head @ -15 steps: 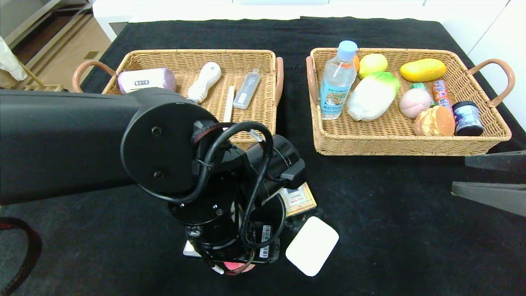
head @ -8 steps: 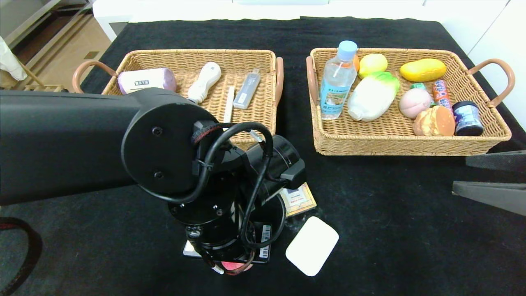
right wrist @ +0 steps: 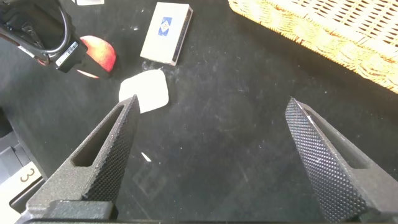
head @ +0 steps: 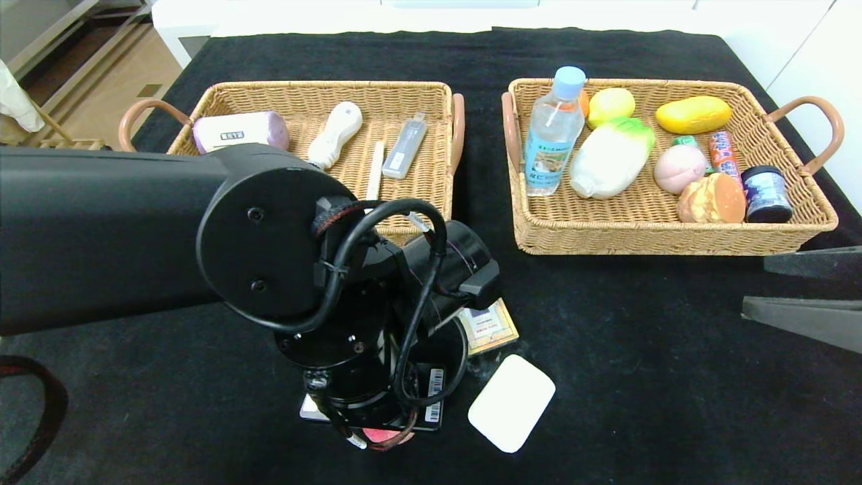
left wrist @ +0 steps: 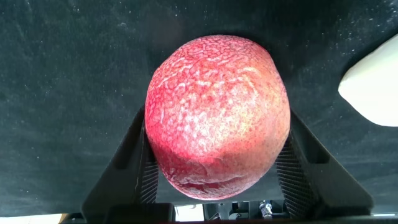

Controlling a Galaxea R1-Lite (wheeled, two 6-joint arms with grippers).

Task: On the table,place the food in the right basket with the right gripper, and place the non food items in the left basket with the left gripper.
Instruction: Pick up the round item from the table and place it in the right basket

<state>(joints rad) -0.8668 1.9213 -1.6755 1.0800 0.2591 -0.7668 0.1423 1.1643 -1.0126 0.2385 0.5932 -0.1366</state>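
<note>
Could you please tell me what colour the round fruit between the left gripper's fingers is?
The peach is mottled red-pink with pale crackled streaks, shown best in the left wrist view.

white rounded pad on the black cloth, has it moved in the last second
No. The white rounded rectangular pad sits at the same spot beside the gold-edged card box, just as before.

head: high, facing down over table (head: 606,323) | wrists: close, low | shared: white pad (head: 512,402)
</note>
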